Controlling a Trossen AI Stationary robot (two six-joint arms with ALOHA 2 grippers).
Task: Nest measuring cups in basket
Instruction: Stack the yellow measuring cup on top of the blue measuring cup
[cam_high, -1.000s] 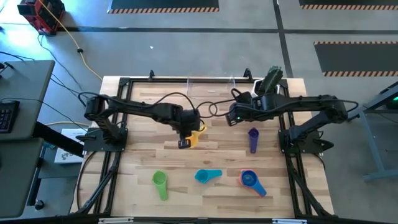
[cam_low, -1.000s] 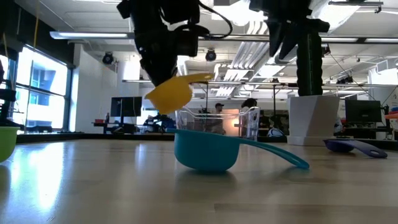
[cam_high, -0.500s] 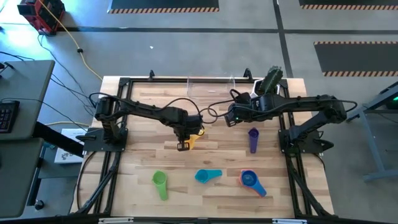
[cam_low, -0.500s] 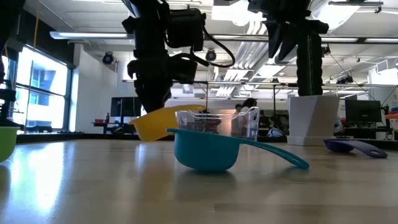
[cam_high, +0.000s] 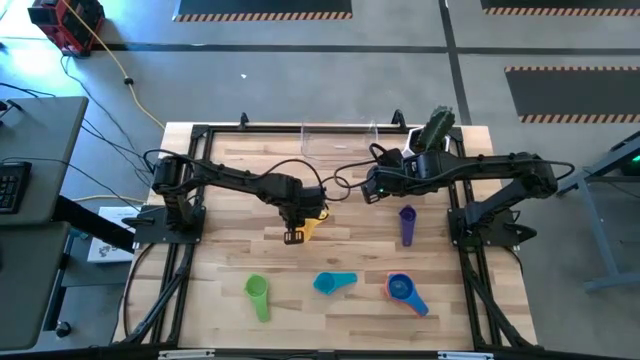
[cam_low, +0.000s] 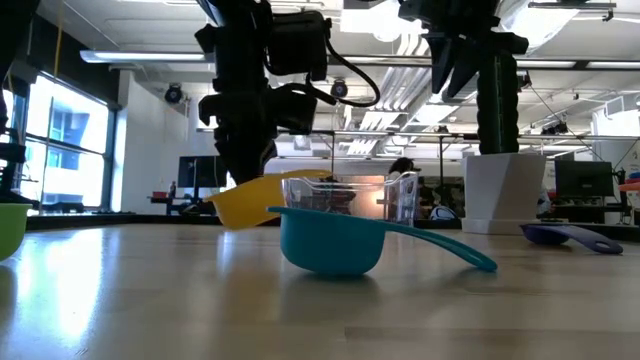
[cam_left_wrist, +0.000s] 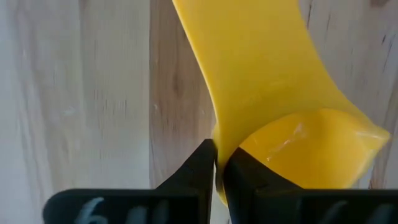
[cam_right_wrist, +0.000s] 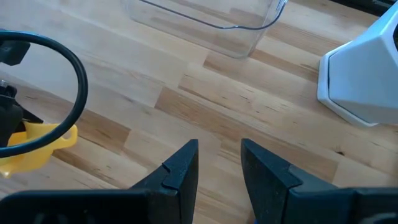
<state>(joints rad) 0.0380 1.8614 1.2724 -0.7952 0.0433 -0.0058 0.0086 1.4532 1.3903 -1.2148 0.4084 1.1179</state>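
Measuring cups – six counted: yellow cup (cam_high: 314, 218) in left tool (cam_high: 298, 226); right tool (cam_right_wrist: 219, 163) narrowly parted, empty.

No lettering, labels, brand names or numbers can be read anywhere in these views. The clearest markings are the orange-and-black hazard stripes (cam_high: 264, 15) edging dark mats on the floor beyond the table, and they carry no words. Monitors (cam_low: 196, 171) in the room behind the table are too small and dim for anything on them to be made out.
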